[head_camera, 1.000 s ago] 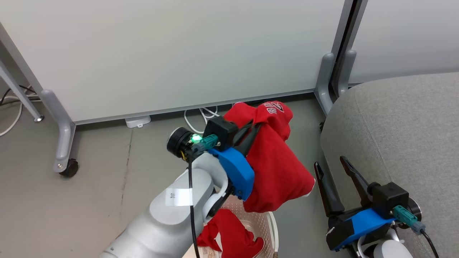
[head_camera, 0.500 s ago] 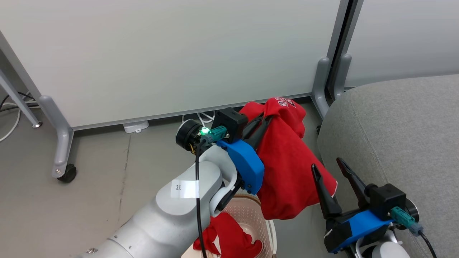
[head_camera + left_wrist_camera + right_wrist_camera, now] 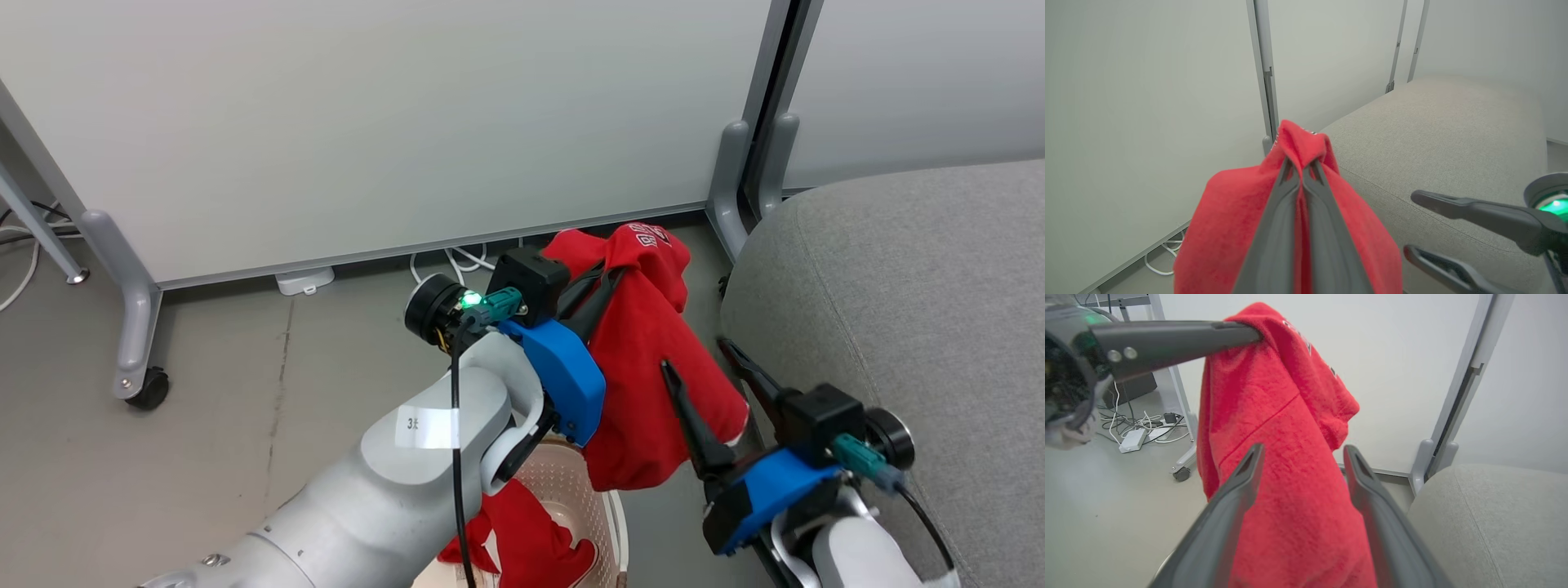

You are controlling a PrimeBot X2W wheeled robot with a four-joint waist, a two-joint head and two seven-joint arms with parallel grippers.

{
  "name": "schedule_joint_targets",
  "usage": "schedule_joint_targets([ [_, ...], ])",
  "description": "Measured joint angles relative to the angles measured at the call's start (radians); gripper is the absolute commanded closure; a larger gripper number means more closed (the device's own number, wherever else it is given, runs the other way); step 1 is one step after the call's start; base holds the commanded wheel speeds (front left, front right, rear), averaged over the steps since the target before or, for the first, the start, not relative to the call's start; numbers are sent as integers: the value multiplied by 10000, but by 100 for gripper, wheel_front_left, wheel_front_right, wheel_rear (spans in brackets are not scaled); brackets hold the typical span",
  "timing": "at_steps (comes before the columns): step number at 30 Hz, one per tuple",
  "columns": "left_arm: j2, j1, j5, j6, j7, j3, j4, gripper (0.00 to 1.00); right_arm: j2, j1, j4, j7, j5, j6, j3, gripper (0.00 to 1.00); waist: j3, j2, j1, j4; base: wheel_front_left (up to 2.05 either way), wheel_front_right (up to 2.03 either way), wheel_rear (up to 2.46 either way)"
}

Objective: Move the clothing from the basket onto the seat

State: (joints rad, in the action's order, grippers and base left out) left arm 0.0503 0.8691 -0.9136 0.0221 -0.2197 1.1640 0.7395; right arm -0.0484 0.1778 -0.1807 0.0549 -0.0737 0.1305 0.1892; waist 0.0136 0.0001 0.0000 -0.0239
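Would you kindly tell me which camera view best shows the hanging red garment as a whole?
The head view: the garment hangs from the shut left gripper, visible from top fold to hem. The left wrist view shows its pinched top; the right wrist view shows its side close up, hem cut off.

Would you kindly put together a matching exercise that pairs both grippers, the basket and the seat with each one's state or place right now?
Column one:
1. left gripper
2. right gripper
3. basket
4. seat

Column two:
A. grey, on the robot's right
B. open
C. at the head view's bottom edge, with the other garment inside
D. shut on the hanging garment

Pairs: 1-D, 2-B, 3-C, 4-A.
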Motion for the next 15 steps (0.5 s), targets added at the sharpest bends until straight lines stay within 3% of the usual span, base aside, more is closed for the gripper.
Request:
schedule_joint_targets([
  [15, 0, 169, -554, -38, -165, 688, 36, 100, -242, 1577, -1442, -533, -203, 2, 865, 0, 58, 0, 0, 84, 0, 0, 0],
])
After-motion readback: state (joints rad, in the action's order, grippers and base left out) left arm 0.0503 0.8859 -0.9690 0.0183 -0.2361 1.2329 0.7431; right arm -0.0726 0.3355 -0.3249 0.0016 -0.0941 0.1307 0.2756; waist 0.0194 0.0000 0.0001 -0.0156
